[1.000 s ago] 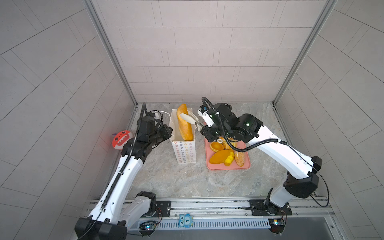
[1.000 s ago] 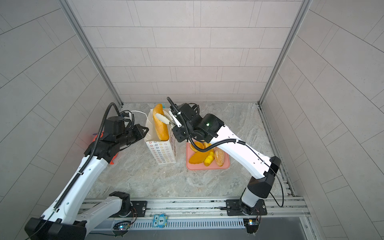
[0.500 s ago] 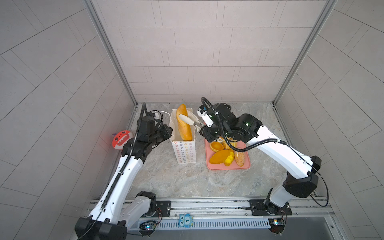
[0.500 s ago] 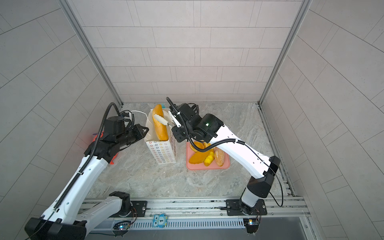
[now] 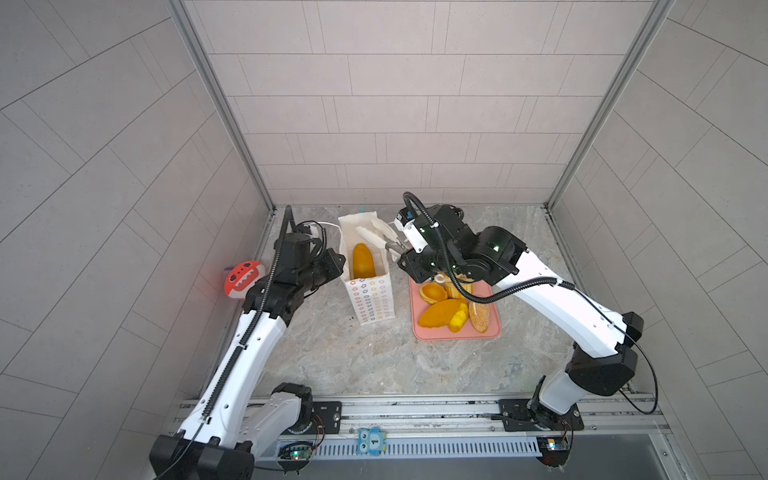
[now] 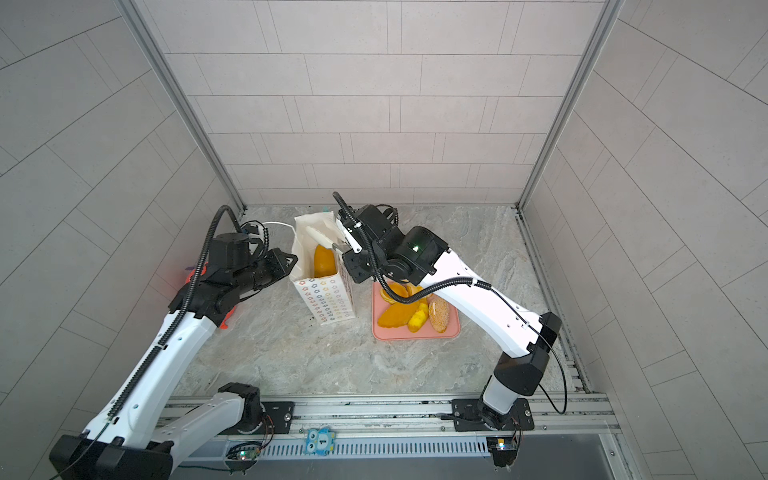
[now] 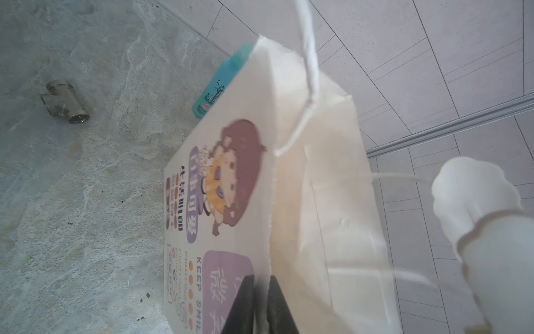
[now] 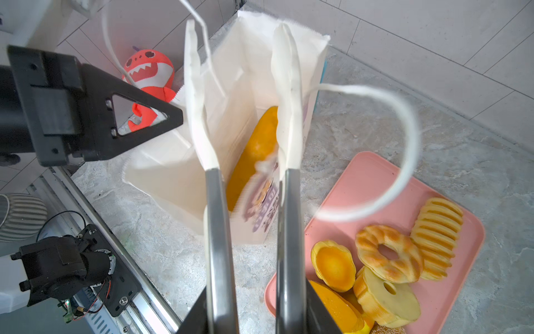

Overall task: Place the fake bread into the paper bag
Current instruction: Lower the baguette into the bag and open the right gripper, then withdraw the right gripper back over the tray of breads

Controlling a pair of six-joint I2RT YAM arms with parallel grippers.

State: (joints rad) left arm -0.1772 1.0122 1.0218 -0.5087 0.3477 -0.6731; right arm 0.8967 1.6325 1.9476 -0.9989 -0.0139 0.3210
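Observation:
The white paper bag (image 5: 370,299) (image 6: 328,299) (image 7: 318,202) (image 8: 173,173) stands upright, mouth open. A long golden loaf of fake bread (image 5: 362,261) (image 6: 324,261) (image 8: 254,150) leans inside it. My right gripper (image 5: 368,226) (image 6: 316,232) (image 8: 237,27) hovers over the bag's mouth, open, nothing between its long white-tipped fingers. My left gripper (image 5: 338,262) (image 6: 293,261) (image 7: 261,279) is shut on the bag's left wall at the rim. Beside the bag, a pink tray (image 5: 457,334) (image 8: 375,173) carries more bread: a tart (image 8: 333,264), a twisted ring (image 8: 388,254), a ridged loaf (image 8: 437,228) and a seeded bun (image 5: 480,316).
A red shark toy (image 5: 241,278) (image 8: 148,72) lies by the left wall. A teal bottle (image 7: 219,84) lies behind the bag, and a metal pipe fitting (image 7: 65,102) sits on the marble floor. One bag cord handle (image 8: 404,150) loops over the tray.
The right gripper has opened. The long loaf, which stood out above the bag's mouth, has dropped down inside. The left arm has not moved.

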